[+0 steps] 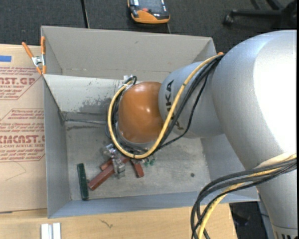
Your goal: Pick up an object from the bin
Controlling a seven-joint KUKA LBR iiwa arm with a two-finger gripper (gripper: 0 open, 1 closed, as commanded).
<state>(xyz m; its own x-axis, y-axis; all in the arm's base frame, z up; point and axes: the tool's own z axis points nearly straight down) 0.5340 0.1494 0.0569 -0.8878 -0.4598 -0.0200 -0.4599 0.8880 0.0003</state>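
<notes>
**Jaws low over a reddish-brown stick [100, 177] near the front wall of the bin [55, 143].**
The stick lies flat, its long axis slanting from lower left to upper right, with the upper end beneath the jaws. I cannot tell how far they are open. It looks light, stiff and thin, so it is best gripped across its width near mid-length.

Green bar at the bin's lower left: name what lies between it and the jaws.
In the camera view, a reddish-brown stick lies slanted between the green bar and the jaws.

Looks down obliquely into bin [84, 91]
</notes>
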